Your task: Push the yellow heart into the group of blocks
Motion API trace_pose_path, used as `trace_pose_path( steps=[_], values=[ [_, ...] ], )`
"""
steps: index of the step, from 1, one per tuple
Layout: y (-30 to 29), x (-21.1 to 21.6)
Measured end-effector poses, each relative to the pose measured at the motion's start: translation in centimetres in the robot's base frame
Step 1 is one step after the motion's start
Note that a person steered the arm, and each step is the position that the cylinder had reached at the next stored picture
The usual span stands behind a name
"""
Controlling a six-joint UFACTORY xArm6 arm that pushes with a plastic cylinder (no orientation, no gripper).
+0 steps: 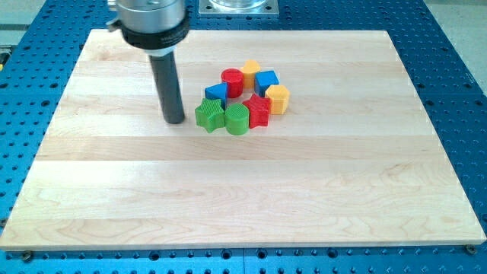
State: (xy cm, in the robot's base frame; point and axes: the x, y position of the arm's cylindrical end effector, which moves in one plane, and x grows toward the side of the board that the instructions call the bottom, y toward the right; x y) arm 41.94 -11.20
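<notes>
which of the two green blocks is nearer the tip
The green star, at the cluster's left edge, just right of my tip. The other green block sits further right, beside the red star.

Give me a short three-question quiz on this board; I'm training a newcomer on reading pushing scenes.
1. True or false: my tip touches the yellow heart.
2. Which block lies nearest my tip? A) green star B) blue cube C) red cylinder
3. On which side of the cluster does my tip stand?

Key: 1 false; 2 A; 3 the view's left.
</notes>
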Motion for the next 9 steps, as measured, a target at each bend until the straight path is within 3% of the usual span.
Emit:
trace_pose_path(
  steps=[1, 2, 3, 4, 5, 6, 7, 9],
  values=[
    [1.6, 2.7],
    [7.7, 7.1],
    [20.1, 7.0],
    [26.4, 1.4],
    [27.0, -6.5],
    [24.4, -10.2],
    [23.8, -11.4],
    [23.1, -9.8]
  ],
)
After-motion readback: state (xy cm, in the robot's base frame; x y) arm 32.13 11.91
